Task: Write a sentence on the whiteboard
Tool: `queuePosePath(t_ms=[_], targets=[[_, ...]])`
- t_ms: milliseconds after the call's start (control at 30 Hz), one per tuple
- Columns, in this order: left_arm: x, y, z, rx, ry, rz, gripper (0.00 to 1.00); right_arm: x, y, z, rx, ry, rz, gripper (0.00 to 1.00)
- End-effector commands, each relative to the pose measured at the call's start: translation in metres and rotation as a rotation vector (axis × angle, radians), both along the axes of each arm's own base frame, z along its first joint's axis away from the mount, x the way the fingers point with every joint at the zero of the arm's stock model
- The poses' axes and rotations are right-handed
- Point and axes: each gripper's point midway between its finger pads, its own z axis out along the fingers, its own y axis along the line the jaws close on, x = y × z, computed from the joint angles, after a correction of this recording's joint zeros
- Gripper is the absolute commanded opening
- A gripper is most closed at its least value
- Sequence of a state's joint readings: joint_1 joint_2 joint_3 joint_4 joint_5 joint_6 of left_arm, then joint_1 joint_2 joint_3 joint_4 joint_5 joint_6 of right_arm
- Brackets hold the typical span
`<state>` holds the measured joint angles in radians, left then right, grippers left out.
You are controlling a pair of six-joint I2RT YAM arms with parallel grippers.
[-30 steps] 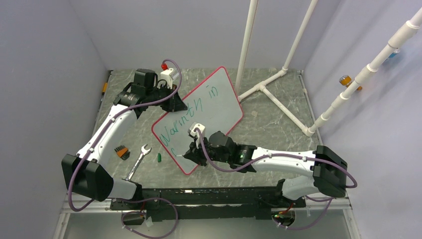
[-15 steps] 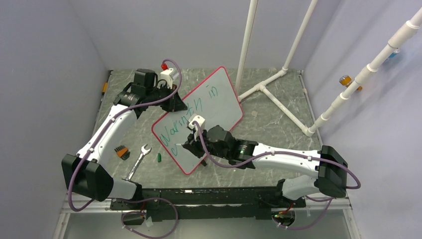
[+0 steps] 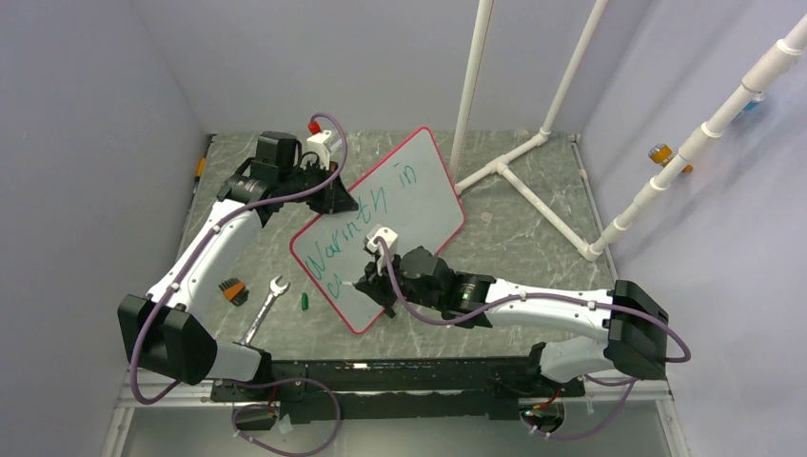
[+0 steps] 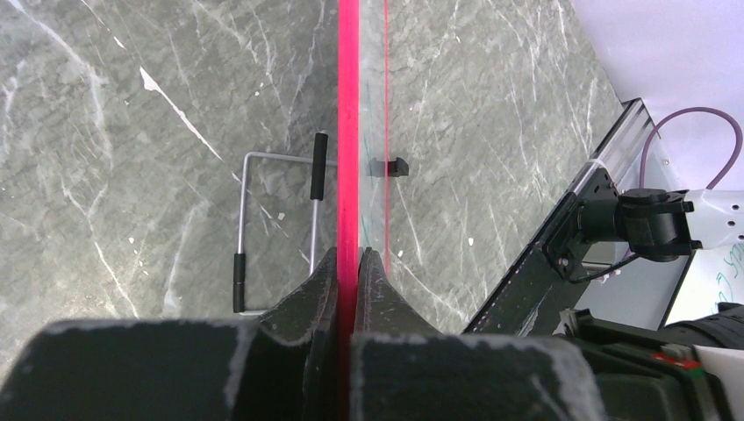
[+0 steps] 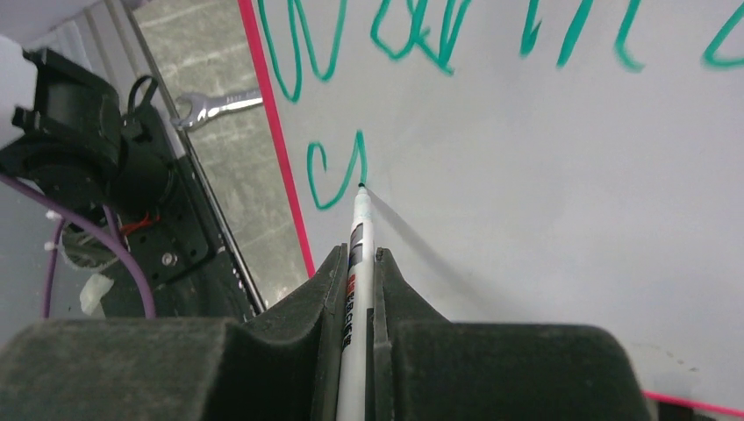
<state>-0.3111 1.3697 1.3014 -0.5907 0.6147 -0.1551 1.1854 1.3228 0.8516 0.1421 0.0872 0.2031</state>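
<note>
orange and black object (image 3: pixel 231 289): small, on the table at 9 o'clock of the wrench; what it is cannot be told.
wrench (image 3: pixel 265 309): silver, open-ended, on the marbled table (image 3: pixel 533 257) at 8 o'clock of the whiteboard, apart from it.
green cap (image 3: pixel 305 301): just off the board's lower left edge, between wrench and rim.
left gripper (image 4: pixel 349 259): at the board's 10 o'clock edge, its jaws narrow and pinched on the thin red rim, one finger on each face.
whiteboard (image 3: pixel 419 205): mid-table, long axis running from 7 to 1 o'clock in the top view; the left wrist view sees it edge-on, with a wire stand (image 4: pixel 276 215) beside it.
sentence (image 3: pixel 360 221): green lettering, first line "Warmth in" along the board's length; below the W, a second line begun with two curved strokes.
right gripper (image 5: pixel 358 254): over the board's 7 o'clock corner, jaws narrow around a marker.
marker (image 5: pixel 358 230): white barrel, its dark tip touching the end of the last green stroke.
PVC pipe frame (image 3: pixel 533 186): white, at 2 o'clock of the board.
</note>
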Motion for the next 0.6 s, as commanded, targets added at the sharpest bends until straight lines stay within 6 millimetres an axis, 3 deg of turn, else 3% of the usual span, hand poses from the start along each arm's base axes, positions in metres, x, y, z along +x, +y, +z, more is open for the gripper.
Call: queuePosePath(t_ms=[0,300,567], targets=[[0.015,0.014,-0.018,0.131,-0.079,0.026,0.00,-0.001,-0.009,-0.022,-0.018,0.048,-0.028,0.00],[0.015,0.014,-0.018,0.131,-0.082,0.027,0.00,-0.014,-0.015,-0.044,-0.053,0.086,-0.022,0.00],[0.015,0.014,-0.019,0.132,-0.080,0.028,0.00,-0.019,-0.007,-0.041,-0.045,0.087,-0.009,0.00]])
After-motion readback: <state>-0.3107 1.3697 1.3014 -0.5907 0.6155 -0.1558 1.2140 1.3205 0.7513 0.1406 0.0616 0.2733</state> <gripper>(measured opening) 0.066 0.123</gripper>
